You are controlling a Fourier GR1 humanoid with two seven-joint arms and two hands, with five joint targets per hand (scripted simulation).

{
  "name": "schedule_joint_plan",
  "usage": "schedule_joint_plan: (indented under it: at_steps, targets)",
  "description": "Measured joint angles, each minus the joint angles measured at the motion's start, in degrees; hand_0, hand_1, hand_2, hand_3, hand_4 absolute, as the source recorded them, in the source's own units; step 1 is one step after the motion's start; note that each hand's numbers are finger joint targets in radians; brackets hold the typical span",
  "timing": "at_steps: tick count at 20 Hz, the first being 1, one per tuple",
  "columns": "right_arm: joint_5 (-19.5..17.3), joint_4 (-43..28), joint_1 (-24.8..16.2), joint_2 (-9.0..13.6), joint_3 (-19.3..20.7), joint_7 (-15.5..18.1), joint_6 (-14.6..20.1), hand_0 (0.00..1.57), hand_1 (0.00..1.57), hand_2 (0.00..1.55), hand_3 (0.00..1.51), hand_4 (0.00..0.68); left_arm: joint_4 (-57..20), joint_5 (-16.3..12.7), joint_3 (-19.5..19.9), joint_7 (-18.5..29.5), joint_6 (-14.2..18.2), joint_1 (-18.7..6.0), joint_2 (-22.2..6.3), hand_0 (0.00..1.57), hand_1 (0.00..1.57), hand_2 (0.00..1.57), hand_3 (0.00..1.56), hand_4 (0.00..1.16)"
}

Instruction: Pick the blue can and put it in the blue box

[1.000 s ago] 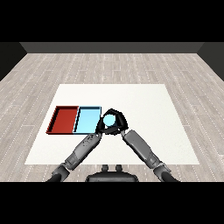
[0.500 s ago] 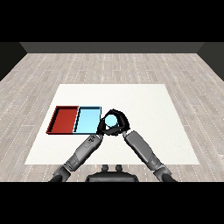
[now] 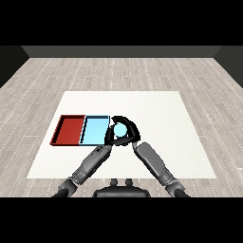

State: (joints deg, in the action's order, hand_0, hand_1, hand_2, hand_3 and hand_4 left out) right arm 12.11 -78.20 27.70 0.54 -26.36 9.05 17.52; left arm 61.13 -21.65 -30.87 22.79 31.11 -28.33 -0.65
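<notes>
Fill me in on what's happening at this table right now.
The robot's right hand is curled round the blue can, holding it just right of the light blue tray. The left hand is close against the can's left side. The can is not yet in the tray; a red tray lies to the left.

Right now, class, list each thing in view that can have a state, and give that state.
blue can: upright, held just right of the light blue tray
right hand: curled round the can
left hand: at the can's left side, fingers unclear
light blue tray: holds nothing
red tray: holds nothing
</notes>
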Motion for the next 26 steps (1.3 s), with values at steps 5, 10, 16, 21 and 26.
schedule_joint_plan:
  at_steps: [5, 10, 16, 21, 26]
  targets:
    - [-2.10, -2.01, -2.16, -0.06, -0.49, -0.56, 0.87, 0.00, 0.00, 0.00, 0.00, 0.000, -0.74, -1.23, 0.45, 2.43, 0.03, -1.21, -0.14, 1.57, 1.57, 1.56, 1.45, 1.13]
    - [-1.66, -1.26, -0.73, -0.15, 2.65, 0.37, 1.14, 0.00, 0.00, 0.00, 0.00, 0.000, -2.05, 0.47, 0.58, 4.12, 1.64, -1.46, 0.14, 1.57, 1.57, 1.57, 1.48, 1.14]
    - [1.88, -5.57, -4.25, 2.00, 7.96, 1.54, -5.09, 0.00, 0.00, 0.00, 0.00, 0.000, -1.36, 3.14, 1.53, 4.39, 2.84, -0.04, 0.19, 1.57, 1.57, 1.57, 1.47, 1.14]
    - [3.29, -14.90, -9.70, 5.27, 9.97, -0.58, -7.54, 0.00, 0.00, 0.00, 0.00, 0.000, -2.98, 4.83, 5.11, 4.29, 1.81, -0.08, -1.94, 1.57, 1.57, 1.57, 1.47, 1.14]
    - [5.32, -21.36, -15.73, 8.78, 14.22, 1.54, -9.68, 0.00, 0.00, 0.00, 0.00, 0.000, -5.74, 5.73, 9.62, 2.01, 2.40, -2.54, -6.32, 1.57, 1.57, 1.56, 1.49, 1.13]
